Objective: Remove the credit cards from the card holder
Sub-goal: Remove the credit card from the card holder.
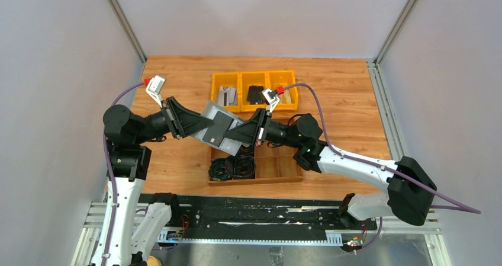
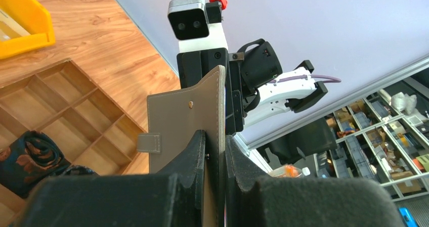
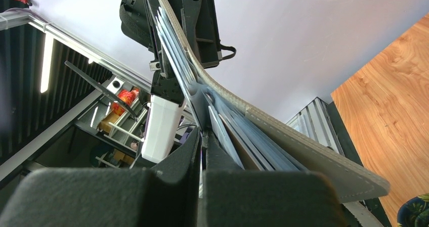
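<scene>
**Grey card holder held aloft between two arms**

The work surface is an orange-brown wooden table (image 1: 177,76) closed in by pale grey walls (image 1: 254,11) with aluminium posts at the far corners. Through the wrist cameras, shelving with storage boxes shows in the room beyond.

The flat grey, soft folding card holder (image 1: 212,113) hangs above the middle of the table, over the far-left corner of the wooden tray, clear of both. It is spread open with its inside tilted up toward the overhead camera and its edges diagonal to the table's edges. Spread like this it looks nearly square, so its long axis cannot be told. The right wrist view shows it bent in a curve, with the thin silvery-grey credit cards (image 3: 223,131) fanned inside it.

The left gripper (image 1: 206,124) is clamped on the holder's left edge. The right gripper (image 1: 229,137), coming from the right, has its jaws pinched on a thin sheet among the cards.

A row of three yellow plastic bins (image 1: 240,107) stands at the far middle:
- The left bin holds a grey-white item (image 1: 227,95).
- The middle bin holds a black item (image 1: 256,93).
- The right bin is partly hidden.

The shallow wooden compartment tray (image 1: 278,168) sits nearer, with rolled dark patterned cloths in its near-left compartments.
</scene>
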`<state>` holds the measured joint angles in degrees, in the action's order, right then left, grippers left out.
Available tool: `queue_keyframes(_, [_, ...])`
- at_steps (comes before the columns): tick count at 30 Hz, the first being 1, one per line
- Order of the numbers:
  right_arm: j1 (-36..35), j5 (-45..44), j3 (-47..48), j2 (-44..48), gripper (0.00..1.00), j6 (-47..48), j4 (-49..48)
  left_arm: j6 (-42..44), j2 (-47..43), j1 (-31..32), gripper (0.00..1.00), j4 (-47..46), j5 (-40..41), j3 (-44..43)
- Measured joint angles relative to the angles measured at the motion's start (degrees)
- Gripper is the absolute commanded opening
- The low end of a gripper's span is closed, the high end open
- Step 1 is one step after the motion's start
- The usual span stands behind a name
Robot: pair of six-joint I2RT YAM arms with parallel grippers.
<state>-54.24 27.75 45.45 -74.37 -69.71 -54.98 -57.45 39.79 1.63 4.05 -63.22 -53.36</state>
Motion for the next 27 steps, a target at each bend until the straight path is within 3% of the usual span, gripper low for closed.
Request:
queue_keyframes(3, [0.0, 0.0, 0.0, 0.0, 0.27, -0.3, -0.1, -0.1, 0.0, 0.0, 0.0, 0.0, 0.0, 0.0])
queue_keyframes(8, [0.0, -0.6, -0.1, 0.0, 0.4, -1.4, -0.8, -0.4, -0.1, -0.1, 0.0, -0.7, 0.4, 0.0])
queue_keyframes(17, [0.0, -0.6, 2.0, -2.2, 0.41, -3.0, -2.8, -1.5, -0.2, -0.1, 0.0, -2.8, 1.1, 0.0])
queue_keyframes(22, [0.0, -0.6, 3.4, -3.9, 0.14, -4.0, -3.8, -2.3, -0.7, -0.4, 0.0, -4.2, 1.8, 0.0])
queue_keyframes(23, [0.0, -0.5, 3.4, -4.0, 0.1, -4.0, -3.8, -2.4, -0.8, -0.4, 0.05, -4.3, 1.9, 0.0])
queue_keyframes(25, [0.0, -0.5, 3.5, -4.2, 0.05, -4.2, -3.8, -2.5, -1.2, -0.4, 0.33, -4.6, 2.0, 0.0])
queue_keyframes(27, [0.0, -0.4, 3.5, -4.2, 0.0, -4.2, -3.9, -2.6, -1.6, -0.4, 0.5, -4.7, 2.3, 0.2])
